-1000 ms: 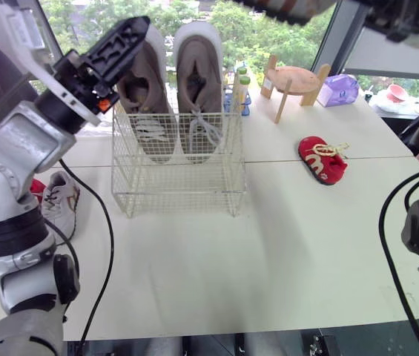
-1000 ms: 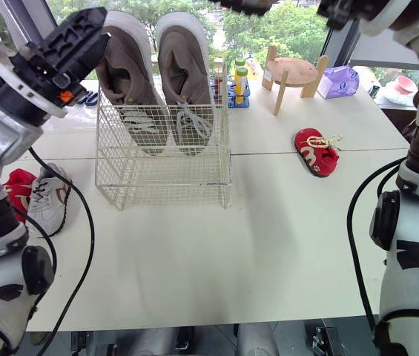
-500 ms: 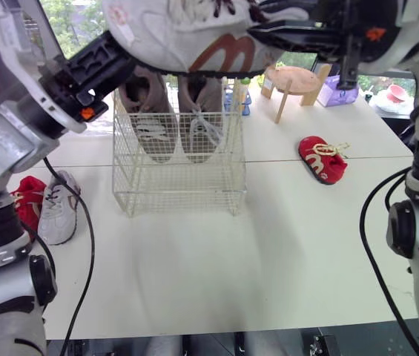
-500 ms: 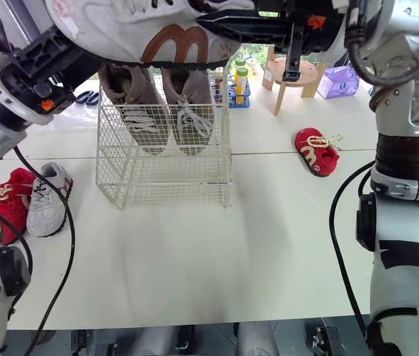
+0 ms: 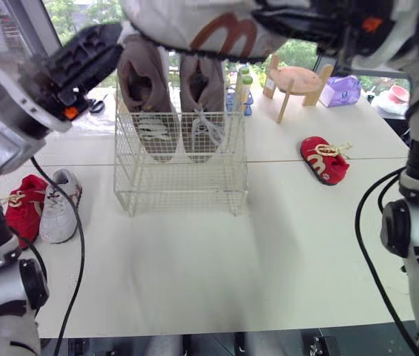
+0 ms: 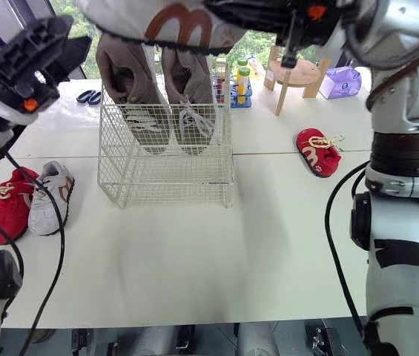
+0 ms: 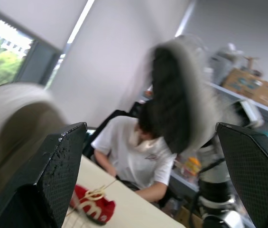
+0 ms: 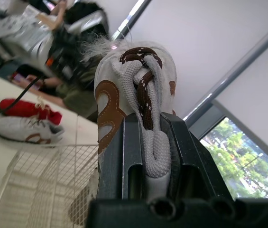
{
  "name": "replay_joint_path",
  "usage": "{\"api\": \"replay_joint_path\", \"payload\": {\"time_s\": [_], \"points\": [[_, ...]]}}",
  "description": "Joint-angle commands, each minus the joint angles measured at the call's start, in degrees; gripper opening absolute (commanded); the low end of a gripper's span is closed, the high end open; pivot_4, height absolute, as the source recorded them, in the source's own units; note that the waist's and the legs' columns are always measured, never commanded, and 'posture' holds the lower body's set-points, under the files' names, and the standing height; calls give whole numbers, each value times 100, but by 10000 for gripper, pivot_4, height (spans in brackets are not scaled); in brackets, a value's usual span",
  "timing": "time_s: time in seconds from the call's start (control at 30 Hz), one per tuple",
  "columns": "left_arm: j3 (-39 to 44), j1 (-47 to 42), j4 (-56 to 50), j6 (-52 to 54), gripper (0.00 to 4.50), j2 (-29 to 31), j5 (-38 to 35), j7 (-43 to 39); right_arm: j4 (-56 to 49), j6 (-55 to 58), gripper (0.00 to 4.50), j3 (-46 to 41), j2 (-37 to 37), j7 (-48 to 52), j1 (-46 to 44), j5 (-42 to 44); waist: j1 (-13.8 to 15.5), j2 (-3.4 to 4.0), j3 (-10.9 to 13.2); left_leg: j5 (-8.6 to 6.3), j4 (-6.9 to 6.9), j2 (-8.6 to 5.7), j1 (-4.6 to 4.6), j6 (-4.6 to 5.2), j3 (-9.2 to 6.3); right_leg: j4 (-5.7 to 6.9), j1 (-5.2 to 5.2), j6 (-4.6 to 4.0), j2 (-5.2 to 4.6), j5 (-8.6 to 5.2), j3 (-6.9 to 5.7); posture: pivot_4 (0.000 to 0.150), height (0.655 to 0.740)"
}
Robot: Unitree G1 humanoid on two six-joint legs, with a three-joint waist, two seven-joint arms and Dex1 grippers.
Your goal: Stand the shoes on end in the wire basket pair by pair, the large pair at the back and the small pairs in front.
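Worktop point(image 5: 194, 259) carries the wire basket point(image 5: 182, 174), which sits below the right jaws. The large brown pair point(image 5: 144, 89) stands on end, toes down, at the back of the basket, so that step looks done; the front half is empty. Right gripper point(image 8: 153, 142): jaws clamped on the tongue and laces of a small white shoe point(image 5: 194, 26), held high above the basket and not yet in. Left gripper point(image 7: 149, 142): jaws wide apart, holding nothing. Below the left jaws, outside the basket, the second white shoe point(image 5: 61, 208) lies touching a red shoe point(image 5: 20, 211). The other red shoe point(image 5: 324, 159) lies on the worktop below the right arm. Left to do: all four small shoes.
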Motion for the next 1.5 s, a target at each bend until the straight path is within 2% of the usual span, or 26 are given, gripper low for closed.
{"api": "replay_joint_path", "payload": {"time_s": [0.03, 0.23, 0.27, 0.33, 0.4, 0.53, 0.57, 0.6, 0.67, 0.7, 0.83, 0.87, 0.97, 1.03, 1.13, 1.23, 1.5], "points": [[-93, -191, 117, -15, 45000, -63, 170, -258, -210, -246, 909, -6, 52, -27, -35, -155, 3, 0, 0, 0, 0, 0, 0, 0, 0, 0, 0, 0, 0, 0, 0, 1500, 7400], [-339, -517, 486, 112, 45000, -156, 522, -592, -414, -180, 909, -18, 110, -47, 48, -98, 0, 0, 0, 0, 0, 0, 0, 0, 0, 1, -1, 0, 1, 0, -1, 1500, 7400], [-360, -570, 572, 129, 40922, -181, 576, -626, -455, -146, 904, -32, 113, -53, 60, -77, 1, 0, 0, 0, 0, 0, 0, 0, 0, 0, -1, 0, 2, 0, -1, 1500, 7400], [-395, -634, 649, 181, 37372, -218, 680, -734, -530, -100, 904, -46, 111, -72, 88, -51, -1, 0, 0, 0, 0, 0, 0, 0, 0, 1, -1, 0, 2, 0, -1, 1500, 7400], [-402, -682, 680, 227, 28835, -257, 725, -790, -605, -46, 904, -59, 104, -93, 118, -23, -3, 0, 0, 0, 0, 0, 0, 0, 0, 1, -1, 0, 2, 0, -1, 1500, 7400], [-346, -738, 704, 252, 8032, -366, 722, -733, -800, 206, 904, -115, 79, -152, 222, 105, -2, 0, 0, 0, 0, 1, 0, 0, 0, 2, -2, 0, 2, 0, -1, 1500, 7400], [-279, -736, 700, 189, 4577, -430, 678, -589, -857, 412, 5696, -193, 77, -258, 297, 213, -2, 0, 0, 0, 0, 2, 0, 0, 0, 2, -2, 0, 2, 0, -1, 1500, 7400], [-197, -724, 699, 123, 4393, -497, 604, -430, -880, 664, 11177, -303, 81, -380, 361, 366, 3, 0, 0, 0, 0, 1, 0, 0, -1, 2, -2, 0, 2, 0, -1, 1500, 7400], [20, -626, 589, -42, 4393, -648, 382, -79, -850, 1194, 17247, -686, 113, -747, 500, 786, 17, -3, 1, 0, 0, 1, 0, 0, -2, 1, -1, 0, -1, 0, -1, 1500, 7400], [132, -553, 484, -142, 4393, -741, 257, 119, -829, 1396, 23259, -904, 160, -979, 592, 985, 14, -3, 2, 0, 1, 1, -1, 0, -4, 1, 0, 0, -4, 0, 0, 1500, 7400], [516, -195, -208, -785, 4393, -1217, 90, 791, -875, 2041, 42137, -1844, 866, -2392, 1208, 1899, 5, -6, -1, -1, -4, 0, -1, -1, -4, -3, -1, 0, -27, 1, 4, 1500, 7400], [587, -138, -363, -964, 4393, -1335, 88, 905, -962, 2090, 43719, -1964, 1127, -2750, 1366, 2051, 2, -6, -1, -1, -4, 2, 0, -2, -4, -3, -1, -1, -27, 2, 4, 1500, 7400], [546, 115, -878, -1342, 4393, -1717, 207, 974, -1257, 1996, 43719, -2037, 2238, -3894, 1865, 2309, -22, -3, -2, 1, -13, 2, -1, -6, -2, 0, -10, -6, -25, 5, 6, 1500, 7400], [438, 93, -915, -1556, 4393, -1939, 355, 957, -1440, 1991, 43719, -2090, 3180, -4699, 1916, 2917, -20, -2, -2, 6, -23, 1, -2, -12, 0, 4, -20, -6, -23, 5, 7, 1500, 7400], [329, 24, -859, -1721, 4393, -2058, 507, 881, -1623, 1877, 43719, -1994, 3908, -5307, 1926, 3226, 2, -1, -1, 20, -45, -3, -9, -32, 3, 17, -46, -9, -11, 7, 7, 1500, 7400], [236, -28, -719, -1779, 4393, -2063, 654, 779, -1796, 1797, 43719, -1810, 4292, -5505, 1907, 3491, 12, -2, -2, 21, -50, -3, -10, -31, -2, 9, -41, -10, -1, 7, 6, 1500, 7400], [99, 43, -610, -1743, 4393, -2039, 815, 650, -1979, 1623, 43719, -1464, 4509, -5637, 1888, 3847, -21, -2, -2, 20, -52, 1, -8, -26, -2, 7, -38, -10, 9, 7, 5, 1500, 7400]]}}
